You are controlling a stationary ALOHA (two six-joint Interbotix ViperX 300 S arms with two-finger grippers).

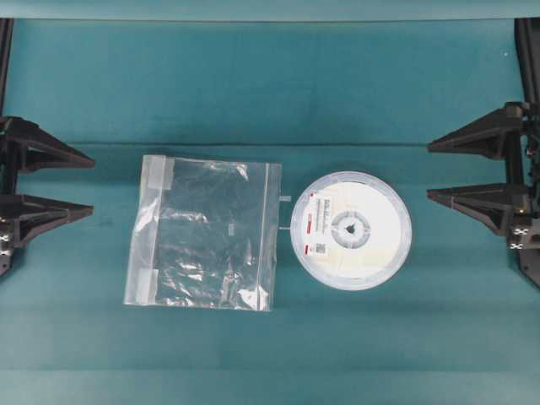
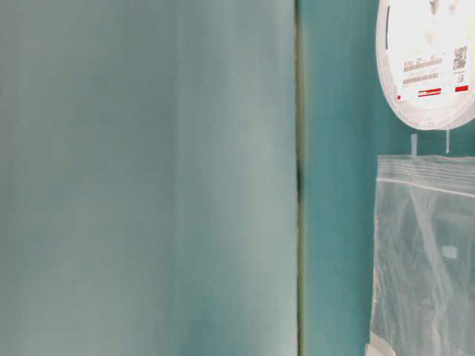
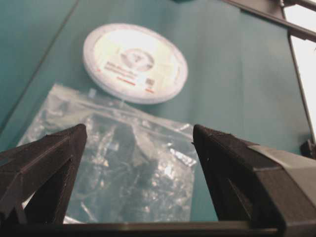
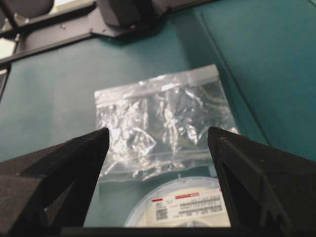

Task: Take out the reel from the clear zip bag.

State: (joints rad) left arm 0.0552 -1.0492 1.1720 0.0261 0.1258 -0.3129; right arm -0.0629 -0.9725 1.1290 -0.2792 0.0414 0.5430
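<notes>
The round white reel (image 1: 352, 229) lies flat on the teal table, outside the clear zip bag (image 1: 205, 233) and just to its right, with a narrow gap between them. Its label with red stripes faces up (image 4: 190, 202). The bag lies flat, crinkled and empty (image 3: 118, 163), its zip strip on the side toward the reel (image 2: 427, 172). My left gripper (image 1: 91, 184) stands open at the left edge, short of the bag. My right gripper (image 1: 429, 170) stands open at the right edge, short of the reel. Nothing sits between either pair of fingers.
The teal table cover (image 1: 270, 93) has a fold line running across behind the objects. Black arm frames stand at the far left (image 1: 7, 51) and far right (image 1: 527, 51) edges. The other arm's base (image 4: 123, 12) shows beyond the bag.
</notes>
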